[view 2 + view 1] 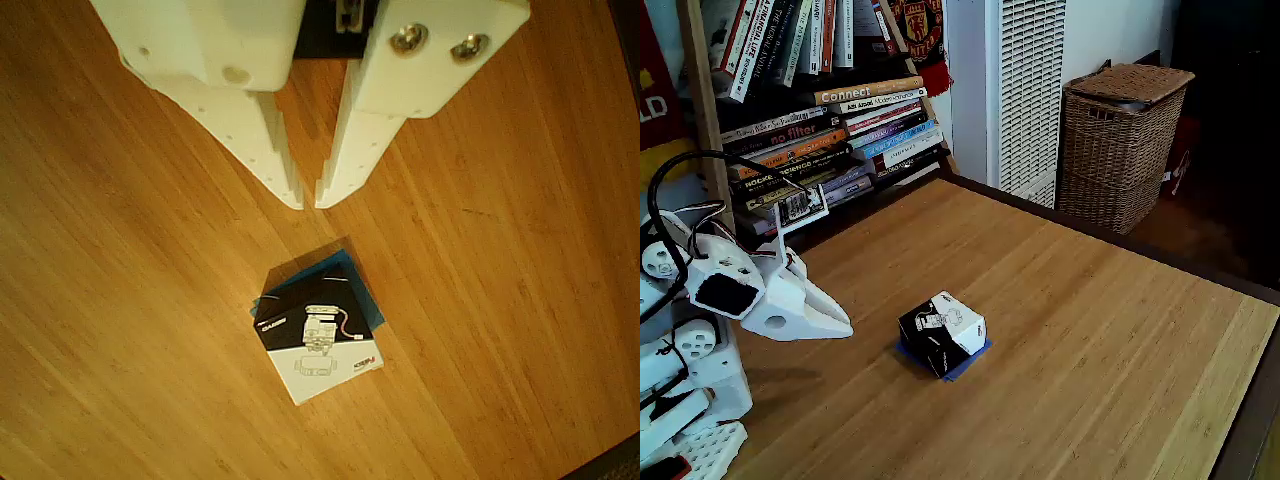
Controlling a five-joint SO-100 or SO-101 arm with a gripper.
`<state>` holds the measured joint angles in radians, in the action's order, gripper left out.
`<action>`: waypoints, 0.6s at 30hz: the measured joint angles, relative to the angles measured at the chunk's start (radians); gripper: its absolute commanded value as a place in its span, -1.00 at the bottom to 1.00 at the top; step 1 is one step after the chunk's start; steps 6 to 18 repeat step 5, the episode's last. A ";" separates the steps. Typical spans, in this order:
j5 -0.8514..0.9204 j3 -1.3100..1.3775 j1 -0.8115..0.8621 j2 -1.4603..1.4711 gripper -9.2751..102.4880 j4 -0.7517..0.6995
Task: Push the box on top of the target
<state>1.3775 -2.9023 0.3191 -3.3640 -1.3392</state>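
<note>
Covering target [342, 261], box [318, 335] hides most tape; tool [309, 202] nearly closed, empty.

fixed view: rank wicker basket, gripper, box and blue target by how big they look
1. wicker basket
2. gripper, though it is nearer the camera, so unsure
3. box
4. target, mostly covered by the box

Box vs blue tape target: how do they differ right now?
The box is a raised cube, black with a white printed face; the target is flat blue tape on the table. The box is in full sight, while the target shows just as slivers at the box's edges, since the box sits on it. Both are squarish and lie in front of the gripper.
</note>
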 measured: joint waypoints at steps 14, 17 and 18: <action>0.000 0.000 0.000 0.000 -0.68 0.000; 0.000 0.000 0.000 0.000 -0.68 0.000; 0.000 0.000 0.000 0.000 -0.68 0.000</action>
